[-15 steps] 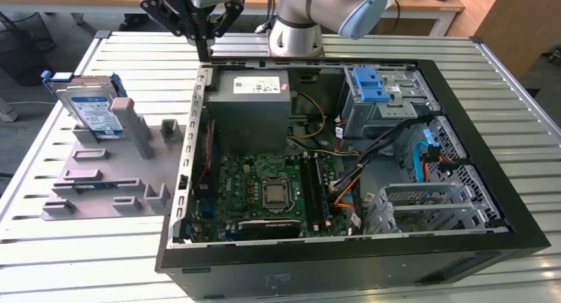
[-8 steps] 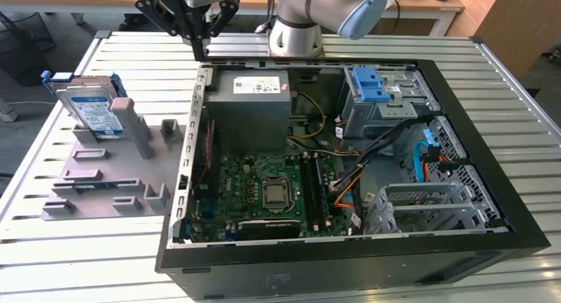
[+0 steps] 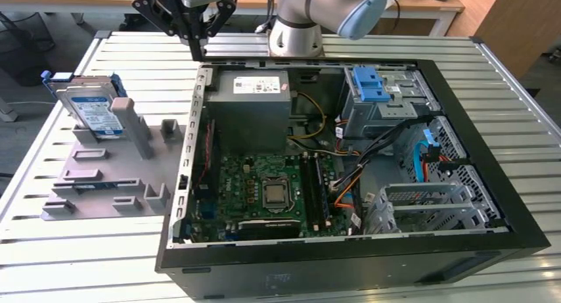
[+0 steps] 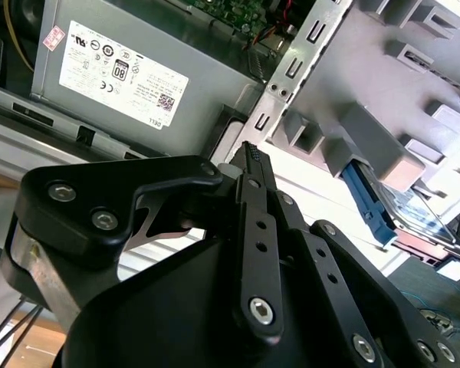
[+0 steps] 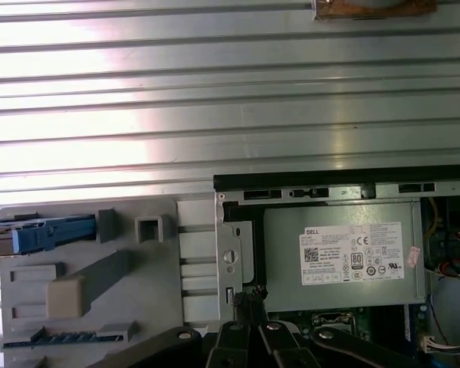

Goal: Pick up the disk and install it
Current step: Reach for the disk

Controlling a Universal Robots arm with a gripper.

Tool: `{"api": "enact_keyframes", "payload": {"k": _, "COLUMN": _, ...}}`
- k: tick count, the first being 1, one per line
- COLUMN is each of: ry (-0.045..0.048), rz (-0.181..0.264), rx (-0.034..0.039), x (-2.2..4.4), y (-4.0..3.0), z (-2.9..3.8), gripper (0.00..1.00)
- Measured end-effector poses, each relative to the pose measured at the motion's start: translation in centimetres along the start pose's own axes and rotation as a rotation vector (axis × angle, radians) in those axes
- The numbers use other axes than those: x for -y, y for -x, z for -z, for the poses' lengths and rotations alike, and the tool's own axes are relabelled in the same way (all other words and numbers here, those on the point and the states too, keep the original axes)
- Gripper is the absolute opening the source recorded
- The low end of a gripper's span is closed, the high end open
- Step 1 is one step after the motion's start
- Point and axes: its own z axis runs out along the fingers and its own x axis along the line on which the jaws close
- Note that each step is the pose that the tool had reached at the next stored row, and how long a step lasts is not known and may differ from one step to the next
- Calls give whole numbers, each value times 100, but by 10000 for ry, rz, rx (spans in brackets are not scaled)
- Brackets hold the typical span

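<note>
The robot arm's gripper [image 3: 198, 51] hangs over the far corner of an open computer case [image 3: 351, 267], beside the grey power supply box [image 3: 254, 112]. Its black fingers are pressed together and hold nothing, as both wrist views show [image 4: 251, 151] [image 5: 250, 294]. The disk [image 3: 92, 106], silver with a blue frame, stands tilted in a grey holder [image 3: 105, 185] on the slatted metal table [image 3: 79, 263], at the exterior view's left of the case and well apart from the gripper. Its blue edge shows in both wrist views [image 4: 366, 201] [image 5: 50, 234].
</note>
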Motion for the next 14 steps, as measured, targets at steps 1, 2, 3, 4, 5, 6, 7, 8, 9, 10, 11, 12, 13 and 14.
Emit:
{"api": "enact_keyframes", "payload": {"k": 1, "ry": 1, "rz": 0, "rx": 0, "x": 0, "y": -4, "z": 0, "gripper": 11}}
{"api": "enact_keyframes", "payload": {"k": 2, "ry": 1, "rz": 0, "rx": 1, "x": 1, "y": -10, "z": 0, "gripper": 11}}
{"api": "enact_keyframes", "payload": {"k": 3, "ry": 0, "rz": -1, "rx": 0, "x": 1, "y": -17, "z": 0, "gripper": 11}}
{"api": "enact_keyframes", "payload": {"k": 4, "ry": 0, "rz": -1, "rx": 0, "x": 0, "y": -25, "z": 0, "gripper": 11}}
{"api": "enact_keyframes", "payload": {"k": 5, "ry": 1, "rz": -1, "rx": 1, "x": -1, "y": -32, "z": -1, "gripper": 11}}
{"api": "enact_keyframes", "payload": {"k": 6, "ry": 0, "rz": -1, "rx": 1, "x": -2, "y": -40, "z": -1, "gripper": 11}}
{"api": "enact_keyframes", "payload": {"k": 7, "ry": 0, "rz": 0, "rx": 1, "x": -3, "y": -50, "z": 0, "gripper": 11}}
{"api": "enact_keyframes", "payload": {"k": 8, "ry": -1, "rz": 0, "rx": -1, "x": -3, "y": -59, "z": 0, "gripper": 11}}
{"api": "enact_keyframes", "payload": {"k": 9, "ry": 0, "rz": 0, "rx": 0, "x": -4, "y": -67, "z": 0, "gripper": 11}}
{"api": "enact_keyframes", "payload": {"k": 10, "ry": 0, "rz": -1, "rx": 0, "x": -4, "y": -77, "z": 0, "gripper": 11}}
{"api": "enact_keyframes", "payload": {"k": 11, "ry": 0, "rz": -6, "rx": 0, "x": -3, "y": -88, "z": 1, "gripper": 11}}
{"api": "enact_keyframes", "payload": {"k": 12, "ry": 0, "rz": -15, "rx": 1, "x": -3, "y": -99, "z": 1, "gripper": 11}}
{"api": "enact_keyframes", "payload": {"k": 13, "ry": 0, "rz": -36, "rx": 2, "x": -3, "y": -113, "z": 1, "gripper": 11}}
{"api": "enact_keyframes", "payload": {"k": 14, "ry": -1, "rz": -64, "rx": 3, "x": -2, "y": -127, "z": 1, "gripper": 11}}
